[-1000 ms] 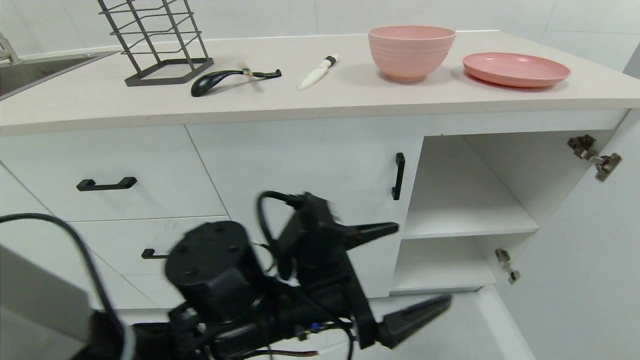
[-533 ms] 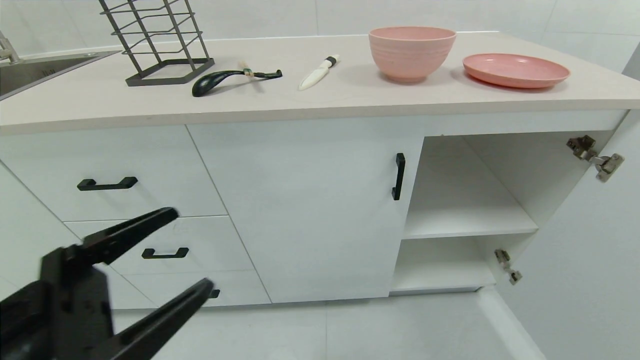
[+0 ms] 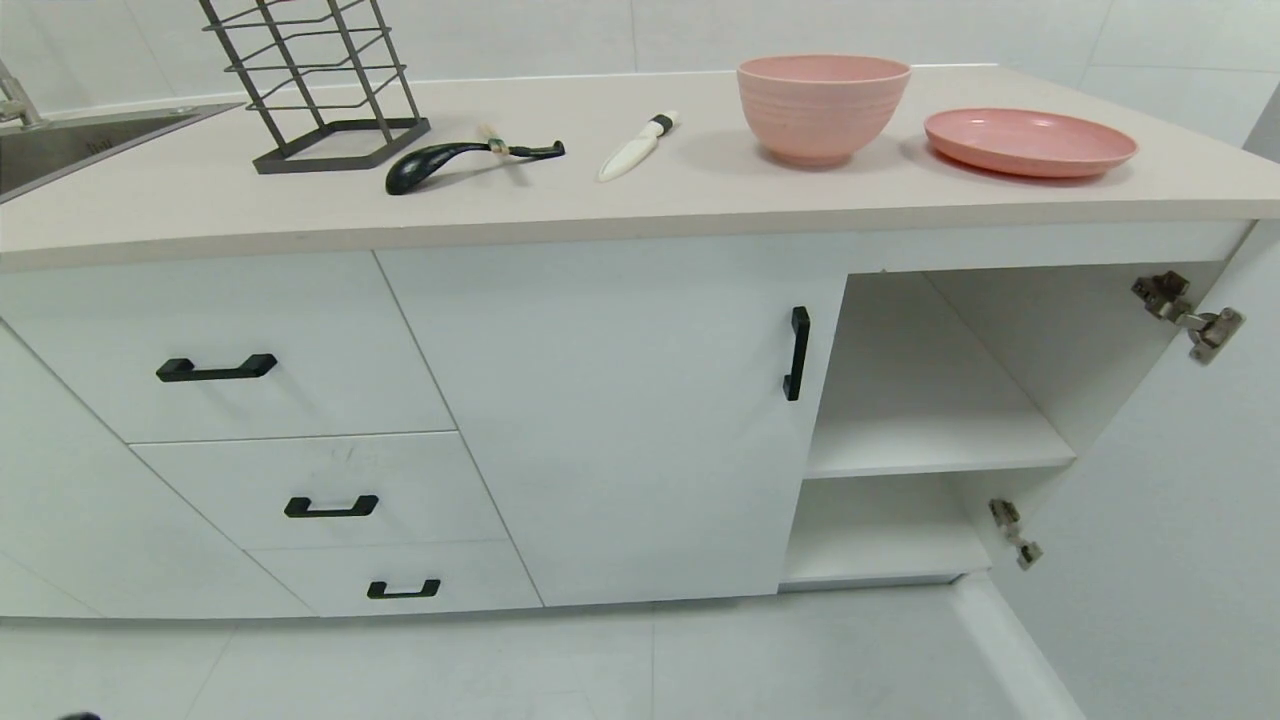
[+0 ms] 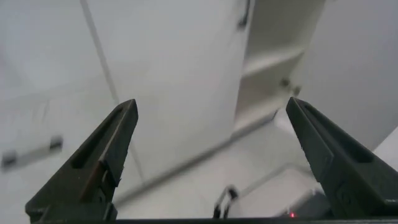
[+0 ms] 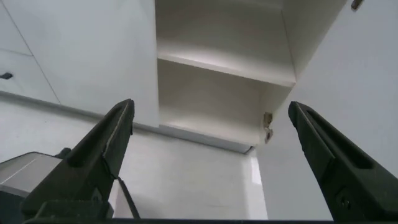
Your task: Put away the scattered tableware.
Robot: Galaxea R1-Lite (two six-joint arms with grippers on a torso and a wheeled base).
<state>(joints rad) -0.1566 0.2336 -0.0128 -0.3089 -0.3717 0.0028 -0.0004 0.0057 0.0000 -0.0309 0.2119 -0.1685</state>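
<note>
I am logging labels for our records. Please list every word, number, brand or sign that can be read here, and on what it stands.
No text can be read.
sink: a faint mark on its inner wall, too small to read.
pink bowl, pink plate, white knife, black spoon, cabinet door: no print visible.

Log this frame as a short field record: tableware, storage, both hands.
tableware: black spoon, white knife, pink bowl, pink plate, all on the countertop
rack: wire rack beside the spoon
storage: cabinet door open, two shelves showing
left hand: open, holding nothing
right hand: open, facing the cabinet shelves
progress: nothing put away yet
</note>
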